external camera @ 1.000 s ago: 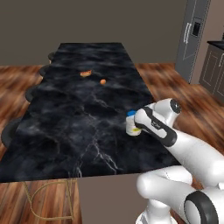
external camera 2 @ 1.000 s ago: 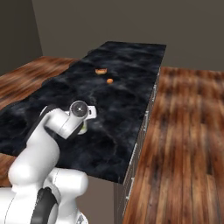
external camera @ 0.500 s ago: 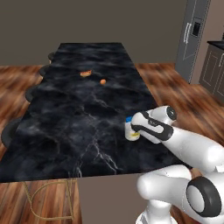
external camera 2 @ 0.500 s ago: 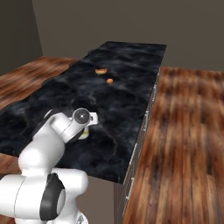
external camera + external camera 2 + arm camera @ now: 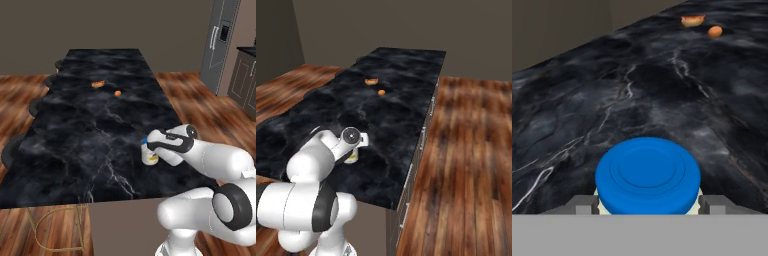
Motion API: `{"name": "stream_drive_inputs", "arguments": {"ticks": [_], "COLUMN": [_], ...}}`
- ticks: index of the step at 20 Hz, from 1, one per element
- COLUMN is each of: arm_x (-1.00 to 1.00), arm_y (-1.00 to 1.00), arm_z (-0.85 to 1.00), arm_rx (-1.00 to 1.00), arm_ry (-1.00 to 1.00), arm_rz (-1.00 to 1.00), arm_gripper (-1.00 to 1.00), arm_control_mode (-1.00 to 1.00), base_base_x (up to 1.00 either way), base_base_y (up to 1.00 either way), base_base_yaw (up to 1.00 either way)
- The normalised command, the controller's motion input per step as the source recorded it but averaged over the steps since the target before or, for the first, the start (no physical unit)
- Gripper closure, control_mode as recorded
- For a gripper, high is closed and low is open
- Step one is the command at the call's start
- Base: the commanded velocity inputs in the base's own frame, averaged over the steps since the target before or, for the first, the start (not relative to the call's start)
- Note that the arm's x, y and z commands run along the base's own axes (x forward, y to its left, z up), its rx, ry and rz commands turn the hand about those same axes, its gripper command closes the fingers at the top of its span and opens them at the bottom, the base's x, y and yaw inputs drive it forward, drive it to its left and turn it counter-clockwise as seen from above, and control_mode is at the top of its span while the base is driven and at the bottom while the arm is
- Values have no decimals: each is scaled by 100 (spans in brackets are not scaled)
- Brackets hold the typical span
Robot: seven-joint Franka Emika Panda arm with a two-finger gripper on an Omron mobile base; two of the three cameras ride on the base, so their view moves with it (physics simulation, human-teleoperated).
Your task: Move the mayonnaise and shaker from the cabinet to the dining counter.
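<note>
Mayonnaise jar (image 5: pixel 149 156): small, white body, blue screw lid, pale yellowish label partly visible below the hand. In the hand view the lid (image 5: pixel 647 174) appears as a round blue disc with concentric rings, seen from above and slightly behind, with a sliver of white body at each side.

Jar stands upright on the dining counter (image 5: pixel 90 130), black marble with white veins, near its right long edge and toward the near end. It looks set down on the marble, though the actual contact at its base is hard to see.

Gripper (image 5: pixel 150 150) sits right over the jar. The two fingers (image 5: pixel 582 204) flank the body just under the lid, one each side, close against it. Jaws about half closed around the jar, apparently gripping it.

In the right base view the jar (image 5: pixel 352 157) peeks out just below the wrist.

Two small orange items, (image 5: pixel 98 84) and (image 5: pixel 117 93), lie well apart from the jar, farther up the counter.
</note>
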Motion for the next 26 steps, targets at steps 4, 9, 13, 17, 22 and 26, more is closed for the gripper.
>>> {"name": "stream_drive_inputs", "arguments": {"ticks": [4,9,13,17,22,26], "arm_x": [9,8,8,6,-6,-21], "arm_y": [0,0,0,0,0,0], "arm_z": [-18,-18,-19,-19,-13,1], "arm_rx": [0,0,0,0,0,0], "arm_ry": [4,5,5,4,1,0], "arm_rz": [0,0,0,0,0,0], "arm_gripper": [100,100,100,100,-100,-100], "arm_control_mode": [-100,-100,-100,-100,-100,-100], "base_base_x": [0,0,0,0,0,0], "base_base_y": [0,0,0,0,0,0], "base_base_yaw": [0,0,0,0,0,0]}}
